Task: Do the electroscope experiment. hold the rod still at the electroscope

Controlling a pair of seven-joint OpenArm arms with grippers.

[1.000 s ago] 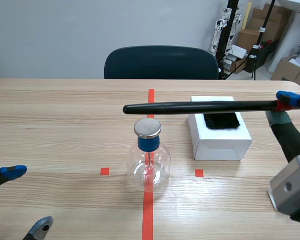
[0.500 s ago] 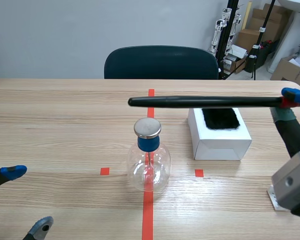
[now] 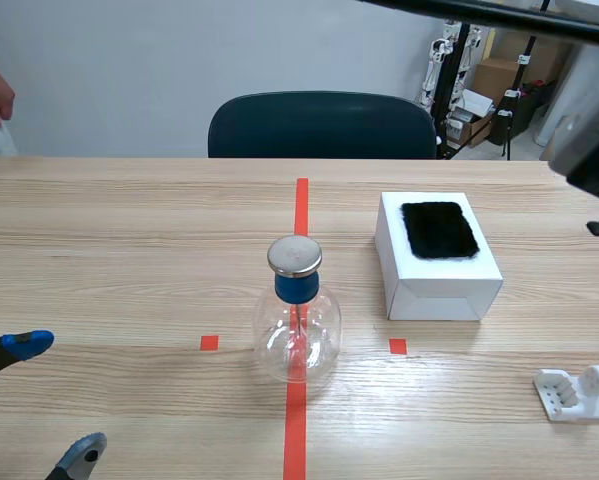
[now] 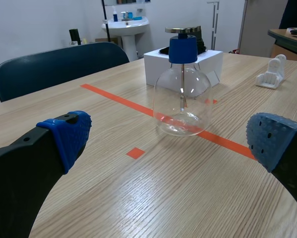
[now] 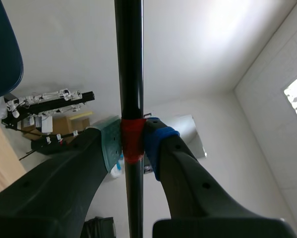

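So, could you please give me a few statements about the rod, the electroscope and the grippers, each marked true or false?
1. The long black rod is up near the top of the scene view, well clear of the clear glass flask electroscope. True.
2. The right gripper is open and empty. False: it is shut on the rod at its red band.
3. The left gripper is open, holding nothing. True.
4. The black fuzzy pad lies on the table beside the white cardboard box. False: it lies on top of the box.
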